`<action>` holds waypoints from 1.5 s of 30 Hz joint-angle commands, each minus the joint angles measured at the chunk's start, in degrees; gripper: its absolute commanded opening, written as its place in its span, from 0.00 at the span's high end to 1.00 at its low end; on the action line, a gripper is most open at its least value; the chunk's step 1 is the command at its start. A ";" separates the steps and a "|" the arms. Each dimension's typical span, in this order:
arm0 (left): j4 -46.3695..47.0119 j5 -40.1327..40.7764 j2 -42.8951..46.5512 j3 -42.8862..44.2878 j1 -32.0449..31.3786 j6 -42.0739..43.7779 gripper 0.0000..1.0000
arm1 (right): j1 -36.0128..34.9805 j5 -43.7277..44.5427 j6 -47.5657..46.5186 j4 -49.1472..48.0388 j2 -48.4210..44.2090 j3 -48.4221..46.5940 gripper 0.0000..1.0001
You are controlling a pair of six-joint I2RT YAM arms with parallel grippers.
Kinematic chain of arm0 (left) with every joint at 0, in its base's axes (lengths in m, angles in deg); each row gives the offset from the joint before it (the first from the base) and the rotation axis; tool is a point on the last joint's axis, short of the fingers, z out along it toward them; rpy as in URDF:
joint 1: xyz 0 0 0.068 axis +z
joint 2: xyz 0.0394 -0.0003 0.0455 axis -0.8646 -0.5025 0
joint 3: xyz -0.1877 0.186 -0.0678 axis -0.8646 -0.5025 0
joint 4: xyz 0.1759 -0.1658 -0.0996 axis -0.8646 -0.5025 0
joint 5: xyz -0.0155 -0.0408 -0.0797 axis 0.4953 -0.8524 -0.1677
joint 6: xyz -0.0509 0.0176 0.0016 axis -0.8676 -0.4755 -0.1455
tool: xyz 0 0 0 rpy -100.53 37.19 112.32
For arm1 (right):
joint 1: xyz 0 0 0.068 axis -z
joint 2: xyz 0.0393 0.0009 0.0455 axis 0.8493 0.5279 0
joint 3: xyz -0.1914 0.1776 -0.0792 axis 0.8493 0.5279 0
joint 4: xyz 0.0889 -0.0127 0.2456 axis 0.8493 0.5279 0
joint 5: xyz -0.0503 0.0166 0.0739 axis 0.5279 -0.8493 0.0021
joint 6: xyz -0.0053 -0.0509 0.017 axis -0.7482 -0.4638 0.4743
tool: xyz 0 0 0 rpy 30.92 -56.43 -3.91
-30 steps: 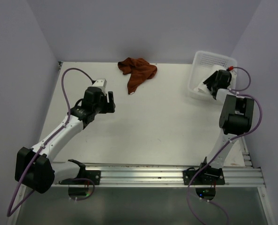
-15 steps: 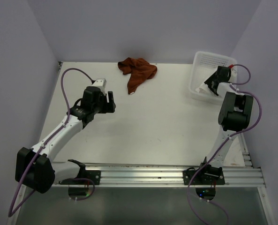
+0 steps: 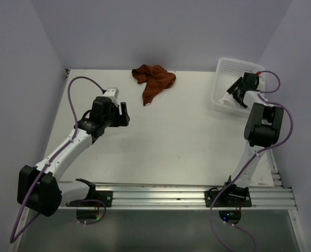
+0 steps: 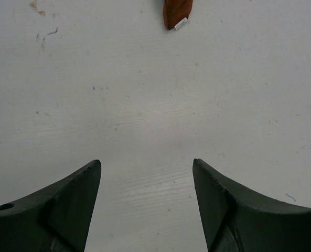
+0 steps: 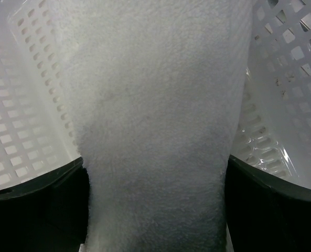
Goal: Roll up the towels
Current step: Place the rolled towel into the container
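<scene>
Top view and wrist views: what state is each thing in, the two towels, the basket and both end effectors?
rust-brown towel: crumpled, not rolled, at the far side of the table.
white towel: lying inside the basket.
basket: upright, holding the white towel.
left end effector: open, empty, over bare table.
right end effector: jaws wide around the white towel; cannot tell whether it grips.

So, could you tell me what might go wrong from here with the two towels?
1. The right tool sits inside the basket, its fingers close on either side of the white towel. Lifting out could snag the cloth or nudge the basket.
2. The brown towel lies crumpled at the table's far edge, beyond the open left tool. Rolled without flattening, it would probably come out lumpy.
</scene>
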 commanded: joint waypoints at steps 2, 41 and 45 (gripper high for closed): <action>1.43 -1.15 0.10 0.87 0.50 1.63 0.25 | -0.27 -1.74 -1.16 2.59 0.34 -3.32 0.06; 1.78 -6.60 0.98 0.70 0.58 2.25 0.24 | -0.45 -3.23 -0.72 5.84 -12.67 2.21 0.10; 1.87 -6.77 1.07 0.61 0.58 2.25 0.24 | -0.45 -3.41 -0.46 4.71 -13.46 3.26 0.20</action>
